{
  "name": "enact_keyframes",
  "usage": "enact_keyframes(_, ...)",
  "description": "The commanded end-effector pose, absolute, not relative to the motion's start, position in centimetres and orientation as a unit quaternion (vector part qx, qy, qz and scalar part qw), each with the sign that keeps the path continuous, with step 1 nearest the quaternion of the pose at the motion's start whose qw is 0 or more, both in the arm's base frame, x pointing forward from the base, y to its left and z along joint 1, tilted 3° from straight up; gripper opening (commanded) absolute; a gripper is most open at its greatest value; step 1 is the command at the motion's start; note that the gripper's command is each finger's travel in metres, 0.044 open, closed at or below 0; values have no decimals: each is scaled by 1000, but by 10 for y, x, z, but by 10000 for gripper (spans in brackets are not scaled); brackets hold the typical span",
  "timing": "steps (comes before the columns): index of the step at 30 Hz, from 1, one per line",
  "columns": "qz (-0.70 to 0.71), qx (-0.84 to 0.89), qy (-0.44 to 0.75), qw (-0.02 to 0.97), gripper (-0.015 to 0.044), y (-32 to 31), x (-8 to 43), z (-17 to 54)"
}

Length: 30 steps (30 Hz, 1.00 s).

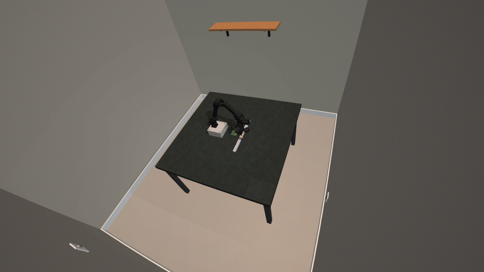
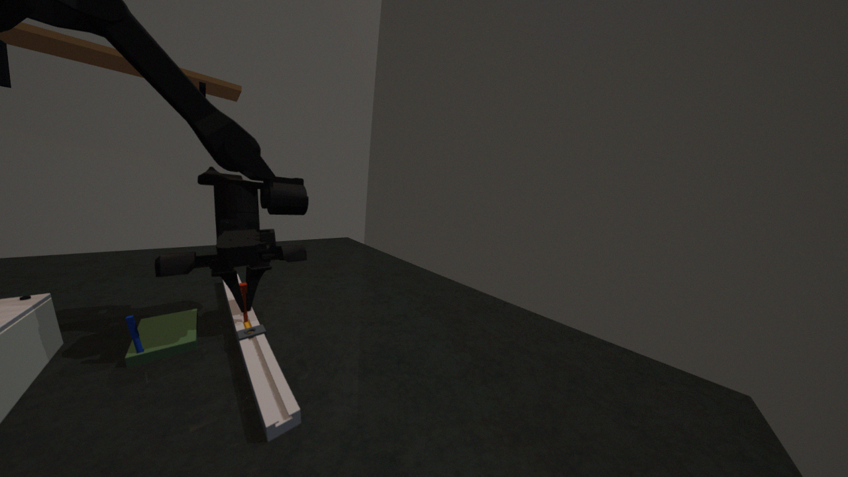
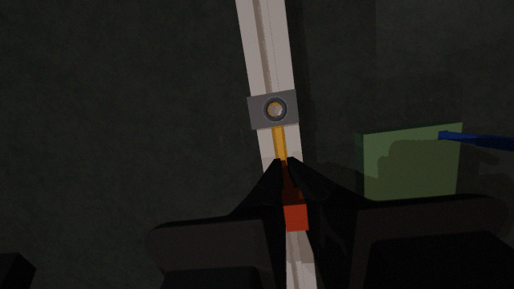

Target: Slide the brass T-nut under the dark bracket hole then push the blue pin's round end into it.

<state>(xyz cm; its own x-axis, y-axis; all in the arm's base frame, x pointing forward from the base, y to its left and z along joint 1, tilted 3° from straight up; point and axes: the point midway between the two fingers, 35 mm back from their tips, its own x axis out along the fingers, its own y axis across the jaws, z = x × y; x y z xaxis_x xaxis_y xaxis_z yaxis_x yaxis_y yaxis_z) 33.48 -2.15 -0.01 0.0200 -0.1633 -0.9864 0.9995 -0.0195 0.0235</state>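
My gripper (image 2: 244, 308) (image 3: 283, 164) is shut on the T-nut's orange handle (image 2: 242, 287) (image 3: 296, 217), which sticks up from the slot. The brass T-nut (image 2: 247, 324) (image 3: 279, 140) lies along the slot of the aluminum rail (image 1: 236, 146) (image 2: 260, 370) (image 3: 267, 52), its front end under the dark bracket (image 2: 259, 329) (image 3: 257, 113). In the wrist view, brass shows around the edge of the bracket hole, with a pale opening inside it. The blue pin (image 2: 135, 333) (image 3: 474, 138) stands tilted at a corner of the green tray (image 1: 234, 133) (image 2: 171, 340) (image 3: 409, 189).
The arm's white base box (image 1: 215, 132) (image 2: 29, 346) stands beyond the tray from the rail. The dark table (image 1: 219, 169) (image 2: 474, 385) bears everything. An orange shelf (image 1: 245, 26) (image 2: 89, 54) is on the wall.
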Motion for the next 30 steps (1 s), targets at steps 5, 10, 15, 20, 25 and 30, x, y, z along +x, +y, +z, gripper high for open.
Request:
enact_keyframes(5,-539,468,447,539,-19,-21,335,0)
enact_keyframes(10,-539,468,447,539,113,-21,335,0)
enact_keyframes(15,-539,471,447,536,171,-22,335,3)
enact_keyframes(20,-527,549,459,459,302,-33,334,80)
enact_keyframes(25,-524,561,460,447,434,-37,334,93)
enact_keyframes(30,-509,546,476,465,440,-39,330,94)
